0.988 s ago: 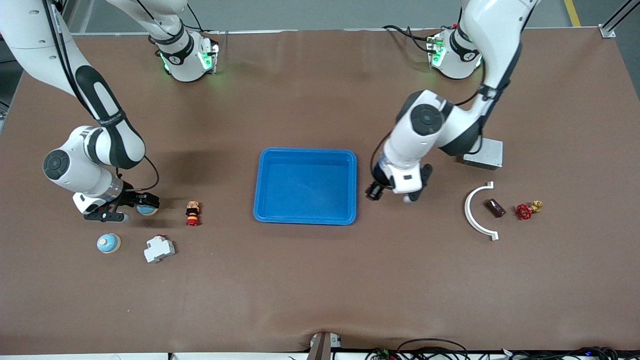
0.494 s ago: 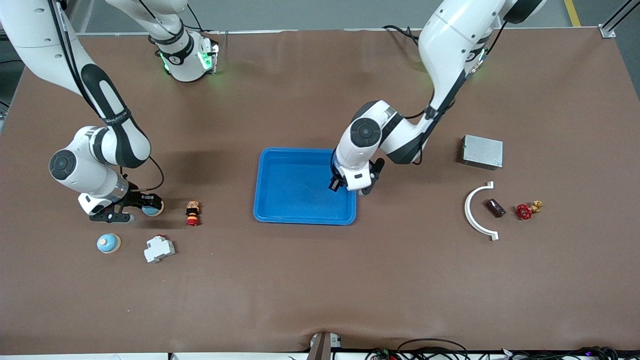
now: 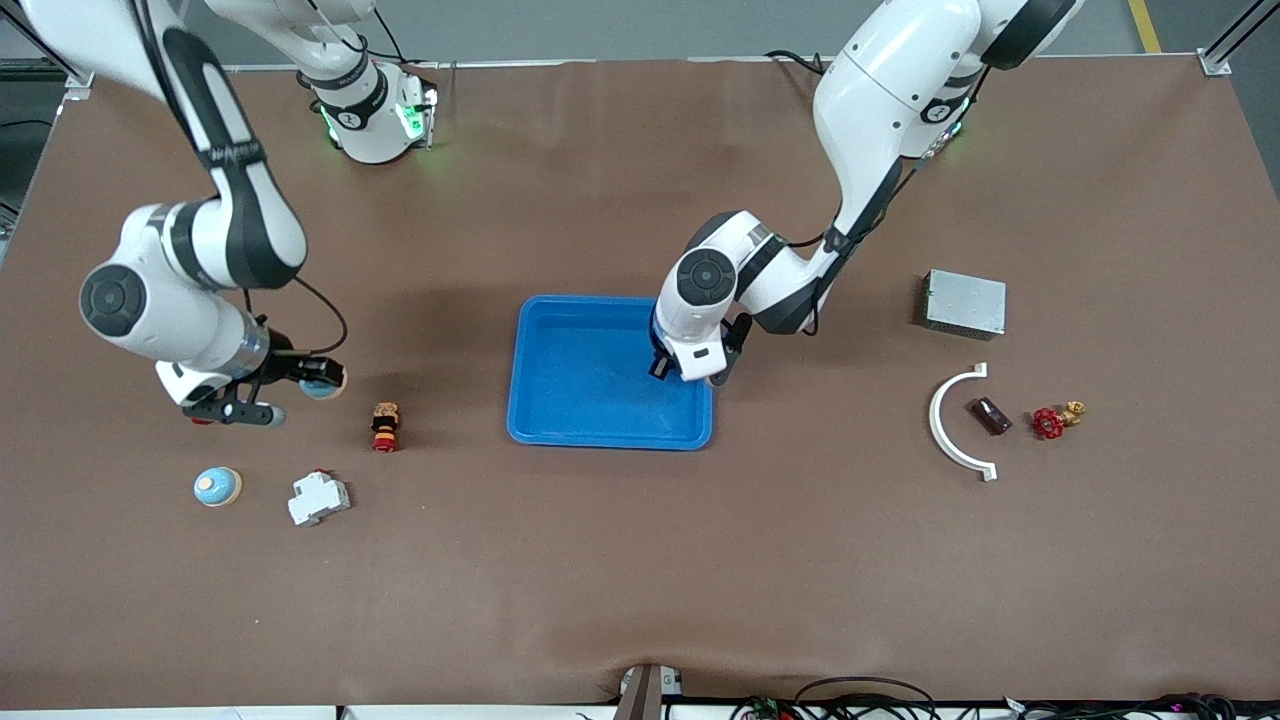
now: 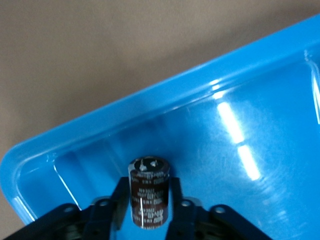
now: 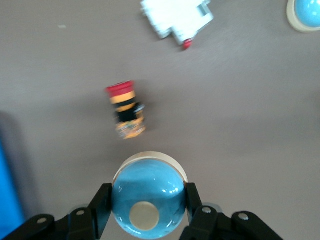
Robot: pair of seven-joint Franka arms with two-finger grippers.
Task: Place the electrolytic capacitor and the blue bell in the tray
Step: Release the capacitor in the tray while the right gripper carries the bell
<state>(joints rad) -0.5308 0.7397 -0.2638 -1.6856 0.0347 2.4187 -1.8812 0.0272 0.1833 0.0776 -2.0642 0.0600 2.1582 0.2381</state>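
While the left gripper [image 4: 150,212] hangs low over the tray [image 3: 535,400], at the tray's end toward the left arm, its jaws pinch the electrolytic capacitor [image 4: 149,194] by the round side wall, can on its side. I judge the capacitor light and rigid, its sleeve slick, so a hold across the middle of the body suits it; the vent top should not be squeezed. The right gripper [image 3: 275,392] is up above the desk [image 3: 640,560] near the right arm's end, jaws pressed on the blue bell [image 5: 148,200] across its dome. The dome looks smooth and hard, likely to slip out of a shallow pinch, so the hold belongs at the widest girth just above the cream rim.

A second ago the left gripper was over bare desk between the tray and the grey metal box [image 3: 965,303]; now it is inside the tray's outline. The right gripper was down at the desk around the bell; now it is lifted with it. A second bell [image 3: 217,486], the white breaker [image 3: 318,497] and the red-capped button [image 3: 385,426] lie unmoved
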